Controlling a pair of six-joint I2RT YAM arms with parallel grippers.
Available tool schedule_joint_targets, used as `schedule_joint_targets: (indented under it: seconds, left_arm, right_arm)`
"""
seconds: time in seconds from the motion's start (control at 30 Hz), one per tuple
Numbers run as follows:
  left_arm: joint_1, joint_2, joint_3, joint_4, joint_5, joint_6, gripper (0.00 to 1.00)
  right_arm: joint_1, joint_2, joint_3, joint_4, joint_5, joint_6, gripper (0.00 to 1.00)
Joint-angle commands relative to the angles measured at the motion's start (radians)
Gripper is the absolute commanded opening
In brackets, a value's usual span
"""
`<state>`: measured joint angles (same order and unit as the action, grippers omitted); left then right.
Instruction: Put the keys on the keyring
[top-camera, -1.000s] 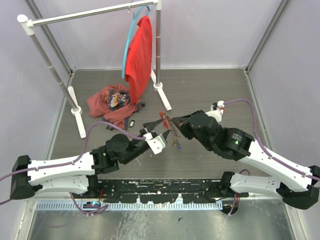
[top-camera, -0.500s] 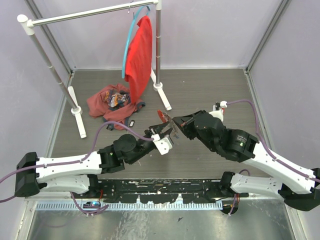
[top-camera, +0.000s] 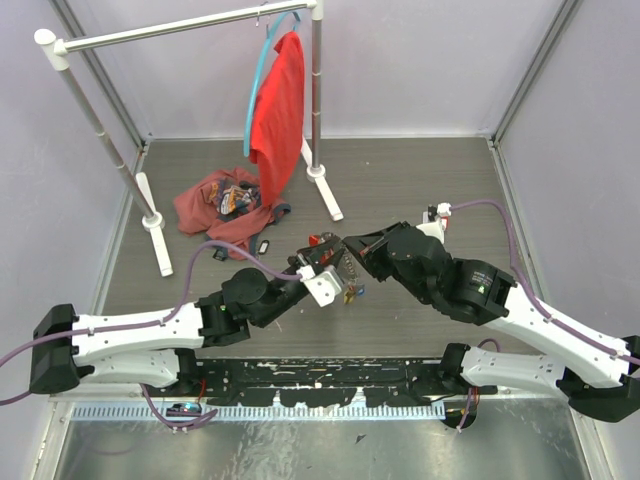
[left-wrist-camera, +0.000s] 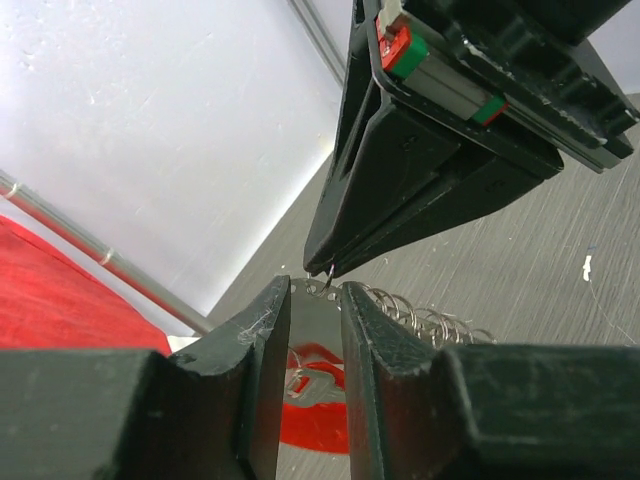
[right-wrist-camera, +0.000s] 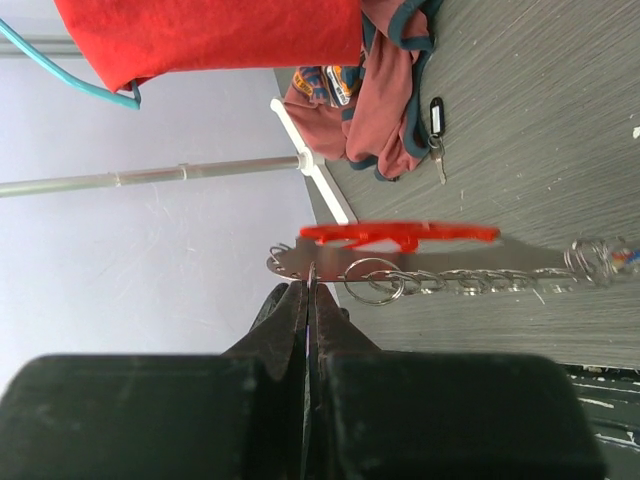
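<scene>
Mid-table, both arms meet over the grey wood-grain tabletop. The right gripper has its black fingers pressed flat together, pinching the 9 o'clock end of the thin metal keyring assembly: a flat silvery strip with a red oblong tag along its 12 o'clock edge. A chain of small wire links runs off toward 3 o'clock.

The small keys dangle at the chain's end, at 5 o'clock from the fingertips. They are too small to count overhead and cut off in the right wrist view.

The left gripper is nearly closed, with the shiny strip seen beyond its narrow open gap, not gripped. At 10 o'clock from the grippers lies a black oblong fob, beside a crumpled reddish clothing heap.
</scene>
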<state>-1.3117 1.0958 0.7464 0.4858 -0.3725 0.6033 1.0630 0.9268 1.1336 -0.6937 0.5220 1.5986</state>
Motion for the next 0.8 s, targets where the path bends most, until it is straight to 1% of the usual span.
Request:
schedule_joint_targets:
  seconds: [0.0, 0.27, 0.47, 0.53, 0.77]
  left_arm:
    - [-0.004, 0.015, 0.005, 0.071, -0.027, 0.015, 0.33]
    - [-0.005, 0.041, 0.012, 0.088, -0.045, 0.049, 0.33]
    - [-0.004, 0.052, 0.02, 0.092, -0.056, 0.067, 0.27]
    - [-0.004, 0.057, 0.024, 0.095, -0.062, 0.077, 0.27]
    - [-0.004, 0.065, 0.024, 0.123, -0.084, 0.105, 0.3]
  right_arm:
    - [0.001, -0.023, 0.012, 0.082, 0.013, -0.002, 0.01]
    - [0.001, -0.032, 0.005, 0.092, 0.003, -0.005, 0.01]
    - [0.002, -0.03, 0.003, 0.101, -0.007, -0.007, 0.01]
    - [0.0, -0.027, 0.001, 0.102, -0.011, -0.01, 0.01]
    - [0.001, -0.025, -0.006, 0.108, -0.02, -0.011, 0.01]
